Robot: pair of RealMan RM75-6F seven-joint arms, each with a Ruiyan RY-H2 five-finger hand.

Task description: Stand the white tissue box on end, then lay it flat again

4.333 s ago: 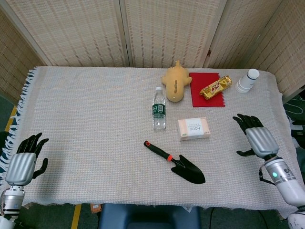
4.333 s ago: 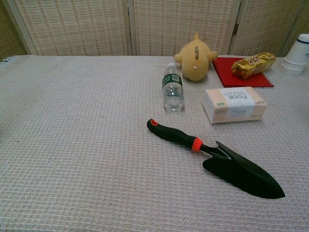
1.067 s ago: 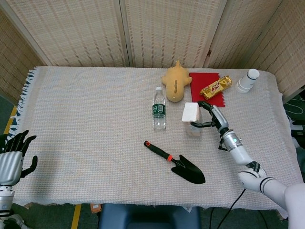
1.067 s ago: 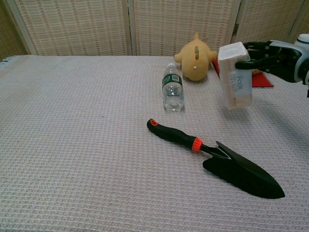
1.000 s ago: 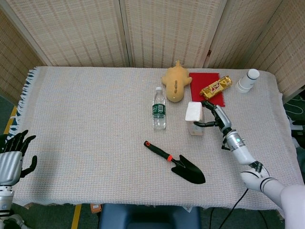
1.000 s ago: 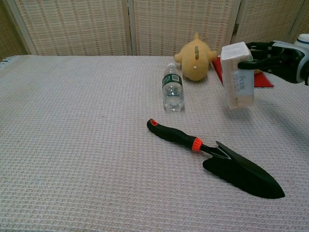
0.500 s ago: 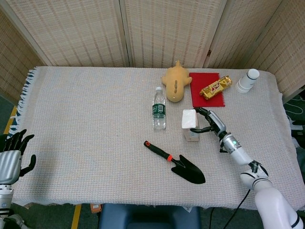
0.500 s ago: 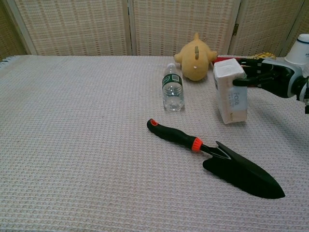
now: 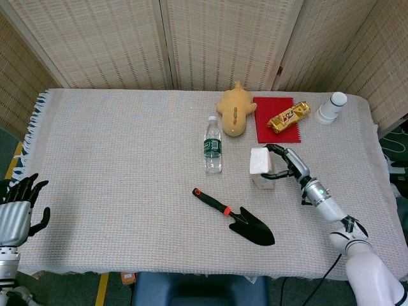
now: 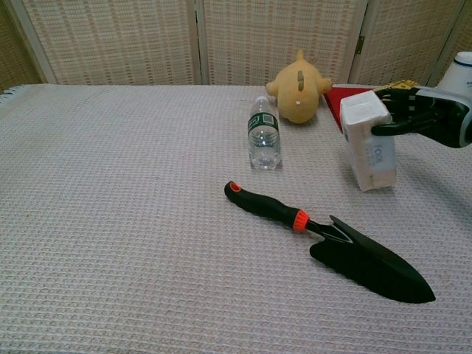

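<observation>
Your left hand (image 9: 14, 217) hovers over the near left edge of the table, fingers spread and holding nothing. Nearest the middle lies a trowel (image 10: 332, 245), black blade and orange-tipped handle, flat on the cloth (image 9: 121, 166). Beyond it, the tissue box (image 10: 369, 140) stands on its end, tilted a little, just right of the water bottle (image 10: 263, 134). Your right hand (image 10: 431, 114) grasps the box near its top, thumb on the front face, fingers round the back.

Judgement: the box is light and its plastic-film walls soft, so a hard squeeze will dent them. Keep hold high on the narrow sides. On end it stands tall on a small base and will tip easily; whether its bottom sits fully on the cloth cannot be told.

The woven cloth is textured and should grip the base. At the far side lie a yellow plush toy (image 9: 234, 109), a red notebook (image 9: 273, 131) carrying a snack packet (image 9: 288, 116), and stacked cups (image 9: 331, 107). Woven screens (image 9: 217, 38) close the room behind.
</observation>
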